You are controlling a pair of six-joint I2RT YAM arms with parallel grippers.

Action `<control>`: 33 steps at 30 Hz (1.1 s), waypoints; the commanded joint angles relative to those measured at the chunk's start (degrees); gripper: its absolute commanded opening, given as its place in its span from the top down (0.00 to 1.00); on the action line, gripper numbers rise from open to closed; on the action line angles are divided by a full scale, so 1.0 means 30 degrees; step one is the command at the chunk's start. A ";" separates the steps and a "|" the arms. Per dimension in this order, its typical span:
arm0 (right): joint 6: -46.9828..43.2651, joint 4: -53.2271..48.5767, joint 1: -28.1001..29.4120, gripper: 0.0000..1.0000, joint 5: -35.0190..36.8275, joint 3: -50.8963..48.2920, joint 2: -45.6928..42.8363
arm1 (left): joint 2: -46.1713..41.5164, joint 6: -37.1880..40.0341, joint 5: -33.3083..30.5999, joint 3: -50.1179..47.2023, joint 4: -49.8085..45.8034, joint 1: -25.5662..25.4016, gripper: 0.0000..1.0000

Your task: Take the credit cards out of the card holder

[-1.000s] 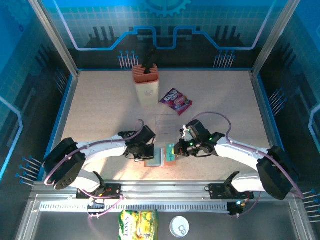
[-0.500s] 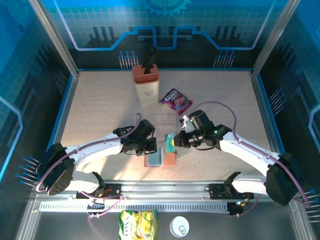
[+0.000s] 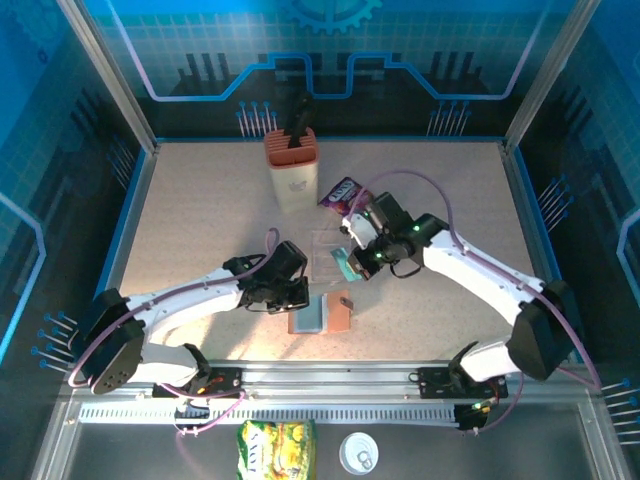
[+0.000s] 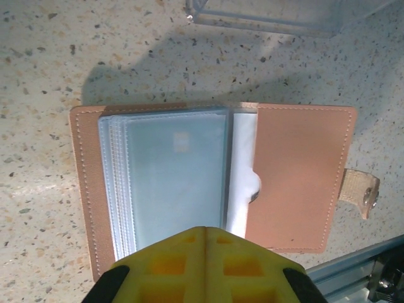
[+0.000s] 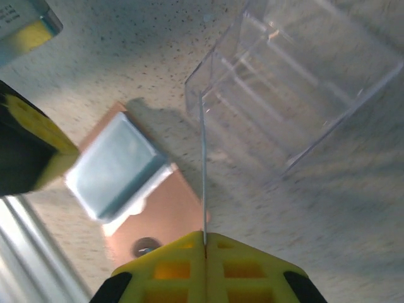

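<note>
The salmon-brown card holder [image 3: 341, 315] lies open near the table's front edge, its grey-blue sleeves [image 4: 170, 173] on the left and its snap tab [image 4: 361, 192] on the right. My left gripper [image 4: 206, 231] is shut with nothing between its fingers, its tips over the near edge of the sleeves. My right gripper [image 3: 352, 262] is shut on a teal credit card [image 3: 344, 266], held above the table between the holder and the clear box. In the right wrist view that credit card [image 5: 202, 164] shows edge-on, rising from the right gripper [image 5: 204, 237].
A clear plastic box [image 3: 328, 247] stands just behind the holder, close to the held card. Farther back are a tan knife block [image 3: 291, 172] and a purple snack packet [image 3: 343, 193], partly behind my right arm. A metal rail [image 3: 330, 380] runs along the front edge.
My right gripper has drawn the teal card away from the holder and carried it back and up toward the clear box. The left gripper has stayed at the holder.
</note>
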 commanded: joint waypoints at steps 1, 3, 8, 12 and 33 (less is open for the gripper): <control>-0.6386 -0.2191 -0.0377 1.00 0.1185 0.2142 0.1260 | -0.0729 0.0390 -0.0616 -0.0533 -0.1042 0.0180 1.00; -0.8757 -0.3360 -0.0369 1.00 0.0824 0.3455 0.2196 | -0.0965 0.0379 -0.0732 -0.0724 -0.1167 0.0214 1.00; -1.2975 -0.6773 -0.0349 1.00 0.0090 0.7233 0.4721 | -0.2083 0.0187 -0.1133 -0.1425 -0.1468 0.0448 1.00; -1.4253 -0.8624 -0.0406 1.00 -0.0148 0.9640 0.6531 | -0.3049 -0.0160 -0.1031 -0.2211 -0.1193 0.0817 0.98; -1.5762 -1.3355 -0.0606 1.00 -0.0266 1.6819 1.4061 | -0.5391 -0.1210 -0.0912 -0.3959 -0.0656 0.1250 0.91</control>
